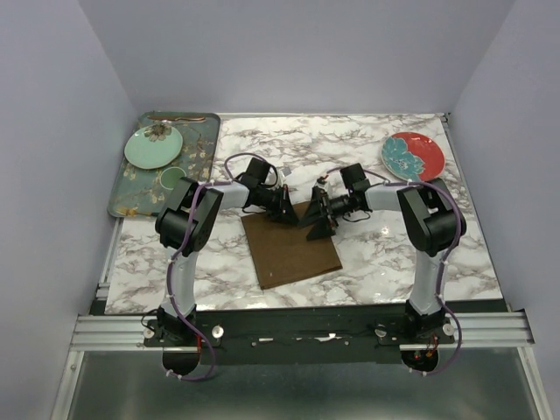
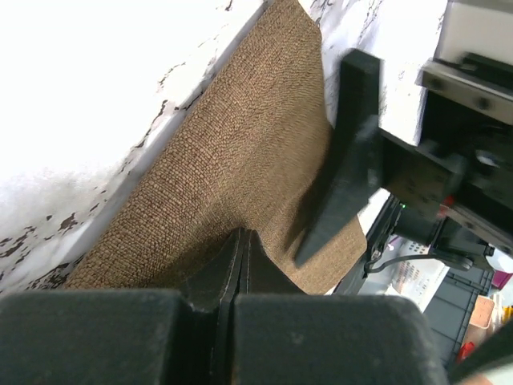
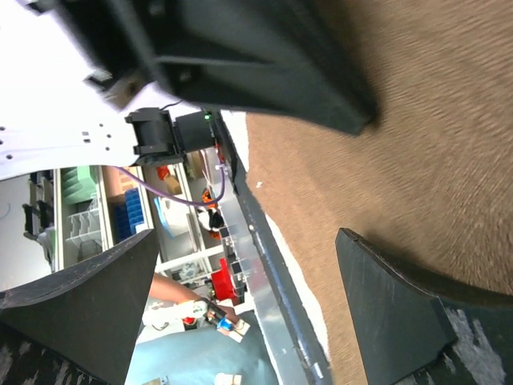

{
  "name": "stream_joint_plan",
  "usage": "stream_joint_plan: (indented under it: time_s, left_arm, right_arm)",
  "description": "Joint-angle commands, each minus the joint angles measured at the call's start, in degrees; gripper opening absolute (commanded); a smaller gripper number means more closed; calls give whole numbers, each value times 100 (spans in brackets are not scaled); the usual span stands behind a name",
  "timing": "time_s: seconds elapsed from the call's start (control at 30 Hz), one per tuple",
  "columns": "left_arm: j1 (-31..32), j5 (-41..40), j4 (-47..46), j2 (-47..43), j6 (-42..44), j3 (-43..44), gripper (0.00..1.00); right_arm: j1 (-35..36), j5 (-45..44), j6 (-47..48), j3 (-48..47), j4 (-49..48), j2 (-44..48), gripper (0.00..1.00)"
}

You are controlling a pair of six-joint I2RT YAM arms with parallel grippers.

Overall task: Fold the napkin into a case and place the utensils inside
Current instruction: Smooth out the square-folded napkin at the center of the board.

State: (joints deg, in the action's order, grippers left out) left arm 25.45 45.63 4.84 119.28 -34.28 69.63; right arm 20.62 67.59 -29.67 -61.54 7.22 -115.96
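Observation:
The brown napkin [image 1: 293, 247] lies flat on the marble table, its weave filling part of the left wrist view [image 2: 240, 136] and part of the right wrist view [image 3: 433, 144]. My left gripper [image 1: 287, 210] is shut, its tips [image 2: 240, 235] down against the cloth near its far edge; whether cloth is pinched between them I cannot tell. My right gripper [image 1: 317, 219] stands open opposite it [image 3: 240, 273], one finger [image 3: 393, 313] over the napkin, nothing between the fingers. One thin copper-brown utensil [image 1: 175, 117] lies along the tray's far edge.
A dark green floral tray [image 1: 127, 197] at the far left carries a pale green plate [image 1: 154, 146]. A red plate with a teal pattern [image 1: 413, 156] sits at the far right. The right finger [image 2: 345, 160] hangs close to my left tips.

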Motion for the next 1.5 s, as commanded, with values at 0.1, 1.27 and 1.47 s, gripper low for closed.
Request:
stream_joint_plan:
  time_s: [0.1,1.27,1.47]
  left_arm:
    - [-23,-309,43,121,141,-89,0]
    - [-76,-449,210,341,299,7,0]
    - [-23,-493,184,315,308,-46,0]
  right_arm:
    - [380,-53,-310,-174,245,996,100]
    - [258,87,402,1117,482,1487,100]
    - [645,70,-196,1556,-80,1849,100]
